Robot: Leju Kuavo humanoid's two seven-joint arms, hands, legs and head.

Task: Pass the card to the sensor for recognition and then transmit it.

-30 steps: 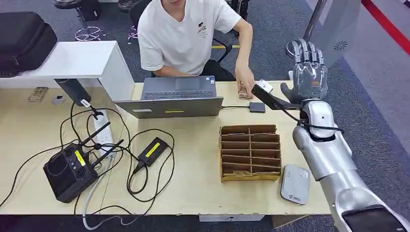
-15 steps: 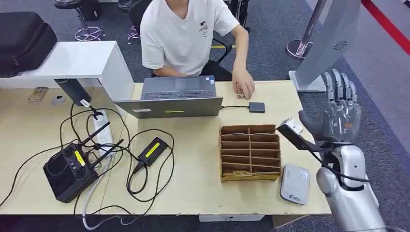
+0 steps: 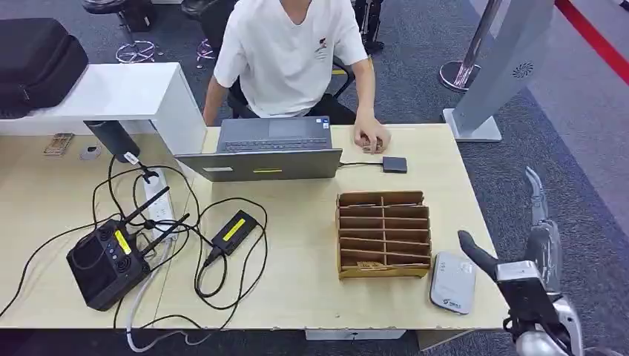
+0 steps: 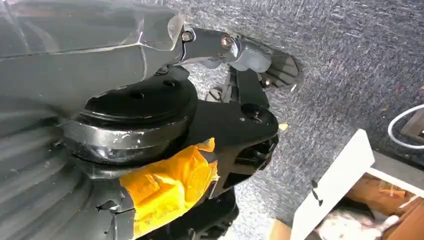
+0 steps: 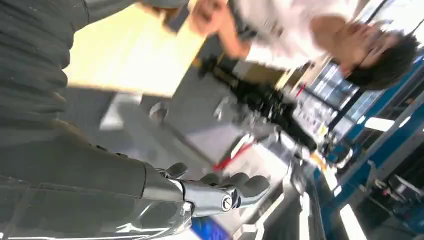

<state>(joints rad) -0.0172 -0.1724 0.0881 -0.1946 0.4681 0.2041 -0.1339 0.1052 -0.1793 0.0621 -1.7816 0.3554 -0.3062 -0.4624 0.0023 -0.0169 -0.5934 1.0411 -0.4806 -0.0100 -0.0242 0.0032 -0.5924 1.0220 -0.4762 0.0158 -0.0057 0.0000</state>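
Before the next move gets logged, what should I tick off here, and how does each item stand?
1. Right robot hand free to grasp: ok, fingers slightly bent, nothing held.
2. Right robot hand over the table: not ok, it is beyond the right edge.
3. Grey sensor uncovered: ok, it lies bare near the front right corner.
4. Card ready in the cardboard organizer: cannot tell, the slots are too small to read.
5. Person's hand away from the organizer: ok, it rests at the far edge.
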